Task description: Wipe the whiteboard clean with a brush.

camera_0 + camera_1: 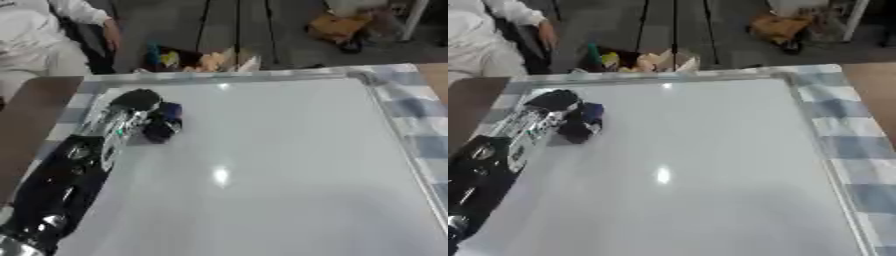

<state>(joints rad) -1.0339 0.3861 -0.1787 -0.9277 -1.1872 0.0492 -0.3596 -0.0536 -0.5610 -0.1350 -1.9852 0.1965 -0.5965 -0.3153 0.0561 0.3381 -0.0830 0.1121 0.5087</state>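
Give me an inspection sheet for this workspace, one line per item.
Surface: whiteboard lies flat on a blue-and-white checked cloth; no marks visible.
Job's things: dark blue brush near the board's far left corner.
Clutter: nothing seen on the board.
Hands: left hand curled on the brush; right hand not in view.
Cables: nothing seen.
Surroundings: colourful items on the floor beyond the table.

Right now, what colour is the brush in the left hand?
Dark blue; the brush shows best in the left eye view, under the left hand.
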